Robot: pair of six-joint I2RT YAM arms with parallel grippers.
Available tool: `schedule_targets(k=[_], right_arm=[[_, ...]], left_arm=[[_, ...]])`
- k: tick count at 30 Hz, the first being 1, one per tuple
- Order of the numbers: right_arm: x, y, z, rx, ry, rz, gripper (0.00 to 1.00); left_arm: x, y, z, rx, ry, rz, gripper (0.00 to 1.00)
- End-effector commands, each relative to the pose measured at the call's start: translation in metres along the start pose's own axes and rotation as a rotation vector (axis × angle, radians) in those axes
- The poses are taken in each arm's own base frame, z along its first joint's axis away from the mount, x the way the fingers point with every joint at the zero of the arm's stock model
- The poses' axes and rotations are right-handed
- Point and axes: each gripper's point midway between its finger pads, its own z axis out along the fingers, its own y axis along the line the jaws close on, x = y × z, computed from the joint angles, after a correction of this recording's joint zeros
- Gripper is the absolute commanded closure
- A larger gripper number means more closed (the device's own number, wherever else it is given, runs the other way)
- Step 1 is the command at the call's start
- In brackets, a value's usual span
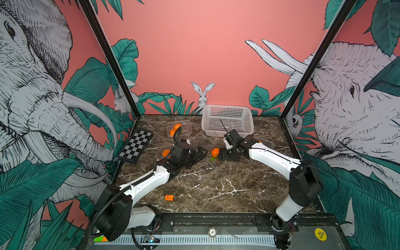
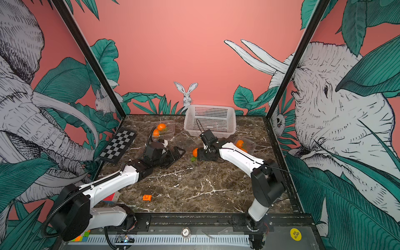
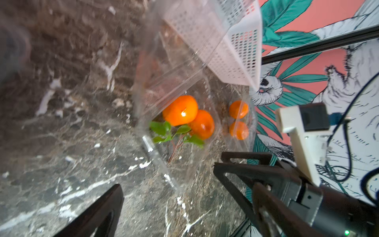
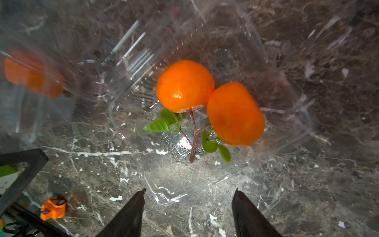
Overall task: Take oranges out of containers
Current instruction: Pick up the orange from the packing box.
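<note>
Two oranges, joined by a leafy stem, lie in an open clear container at the table's middle. My right gripper is open, its fingertips just short of that container's near corner, with nothing between them. In a top view it sits right beside one orange. My left gripper is open and empty, facing the same container's raised lid from the other side. Three more containers hold oranges: back left, behind the left arm, and behind the right arm.
A white perforated basket stands at the back centre. A folded chessboard lies by the left wall. A small orange block sits on the marble table near the front.
</note>
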Motion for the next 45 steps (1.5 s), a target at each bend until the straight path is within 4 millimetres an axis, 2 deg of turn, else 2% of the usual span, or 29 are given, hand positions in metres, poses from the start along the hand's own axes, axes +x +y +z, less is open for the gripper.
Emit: schedule_targets(k=[1,7,13,25,33,37,45], right_arm=[[-0.010,-0.001,-0.004,0.087,-0.021,-0.055,0.40],[-0.014,0.002,0.012,0.140,0.017,-0.102,0.47],[-0.015,0.003,0.033,0.162,0.047,-0.116,0.54],[-0.008,-0.004,0.059,0.248,0.079,-0.153,0.63],[-0.007,-0.004,0.063,0.296,0.065,-0.177,0.65],[-0.004,-0.005,0.067,0.305,0.074,-0.178,0.67],[-0.007,-0.006,0.062,0.317,0.055,-0.180,0.83]], left_arm=[[0.004,-0.003,0.000,0.045,0.017,-0.052,0.01],[0.001,-0.003,0.008,0.057,0.009,-0.062,0.01],[0.008,0.001,0.026,0.076,0.056,-0.103,0.01],[0.007,0.012,0.030,0.061,0.059,-0.106,0.01],[-0.001,0.031,0.016,0.032,0.022,-0.118,0.01],[-0.005,0.034,0.012,0.033,0.019,-0.121,0.01],[-0.004,0.033,0.011,0.035,0.018,-0.112,0.01]])
